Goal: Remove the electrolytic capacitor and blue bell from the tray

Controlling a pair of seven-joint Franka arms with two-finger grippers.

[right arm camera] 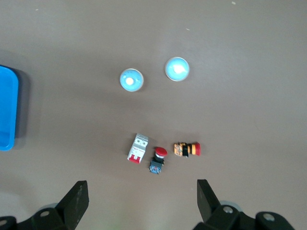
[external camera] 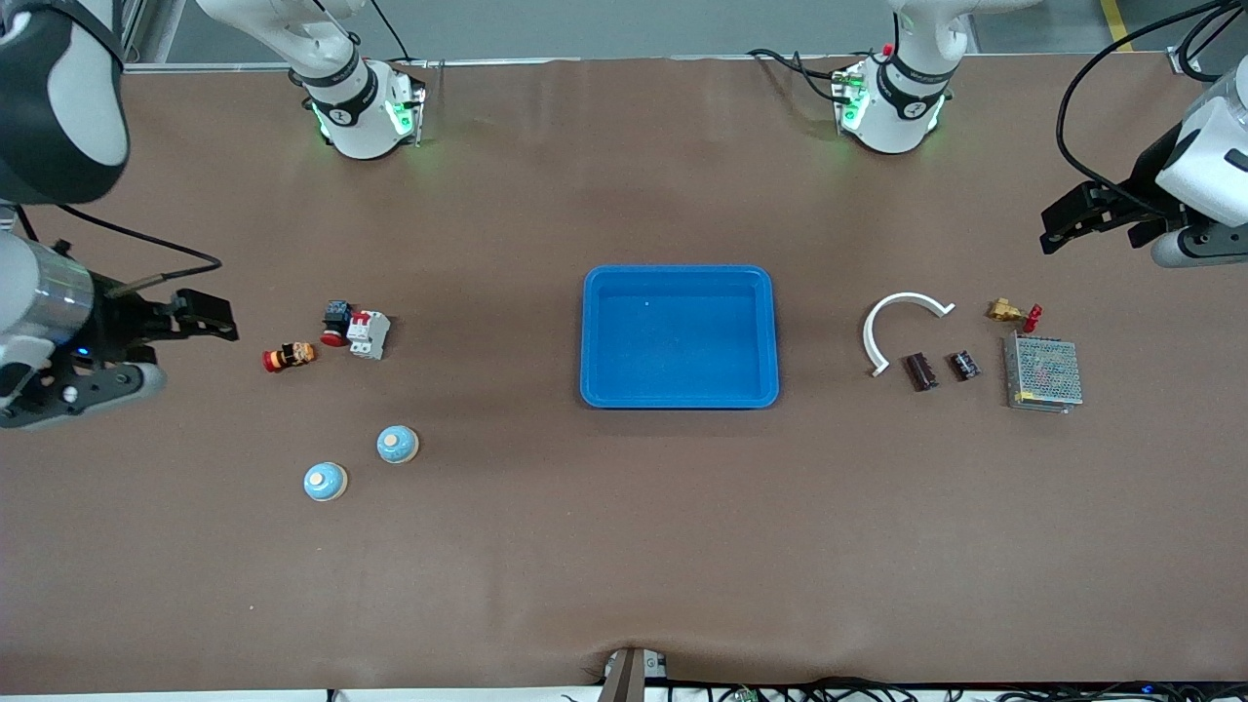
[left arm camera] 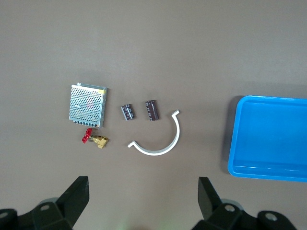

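A blue tray sits mid-surface, with nothing in it. Toward the left arm's end lie two dark capacitors side by side, between a white curved bracket and a metal mesh power supply; a brass valve with a red handle lies just beside the supply. Toward the right arm's end stand two blue bells, nearer the front camera than a circuit breaker and two red push-button switches. The left gripper hangs over the surface at its own end, fingers spread, holding nothing; the right gripper likewise at its end, fingers spread
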